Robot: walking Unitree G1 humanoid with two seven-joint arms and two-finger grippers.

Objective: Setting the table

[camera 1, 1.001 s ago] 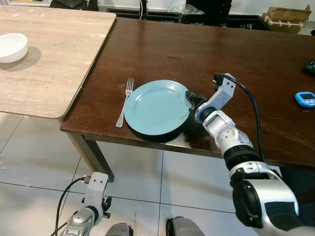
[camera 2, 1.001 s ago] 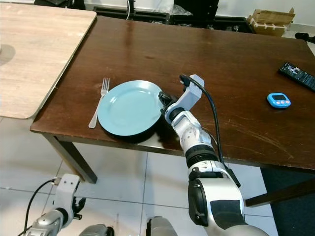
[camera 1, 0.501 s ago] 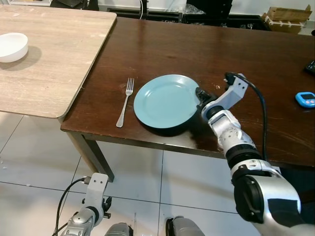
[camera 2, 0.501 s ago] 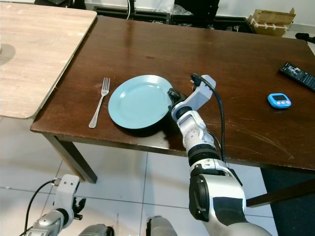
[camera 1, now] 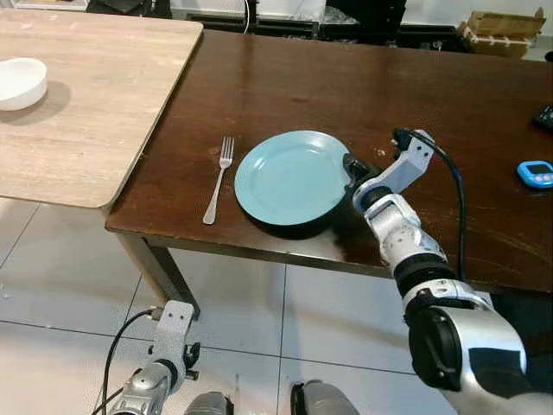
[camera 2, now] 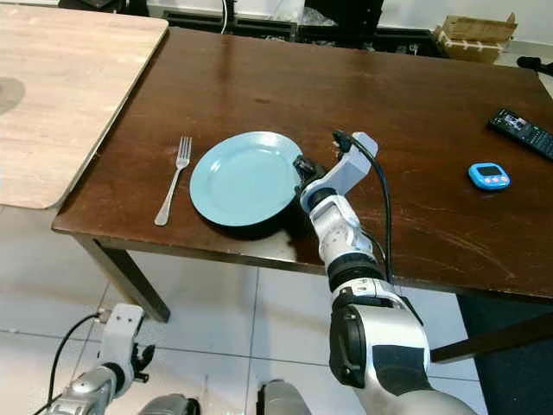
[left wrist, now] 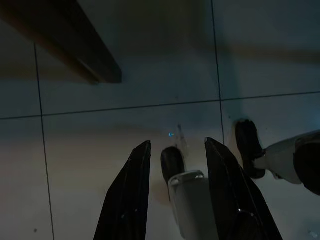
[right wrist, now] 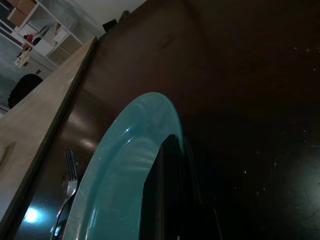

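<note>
One blue plate (camera 1: 291,177) pinched by right claw (camera 1: 352,165) (rim only), one fork (camera 1: 219,179) beside, left claw (left wrist: 175,165) parted, empty

Fork (camera 1: 219,178) just left of plate (camera 1: 289,177); bare tabletop (camera 1: 346,86) behind.

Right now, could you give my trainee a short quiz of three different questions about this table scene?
1. True or false: the fork lies on the plate.
2. Which gripper holds the plate's rim? A) left gripper B) right gripper
3. Fill in: the white bowl sits on the ____ wooden table.

Key: 1 false, it lies beside the plate on the robot's left. 2 B. 3 light.
</note>
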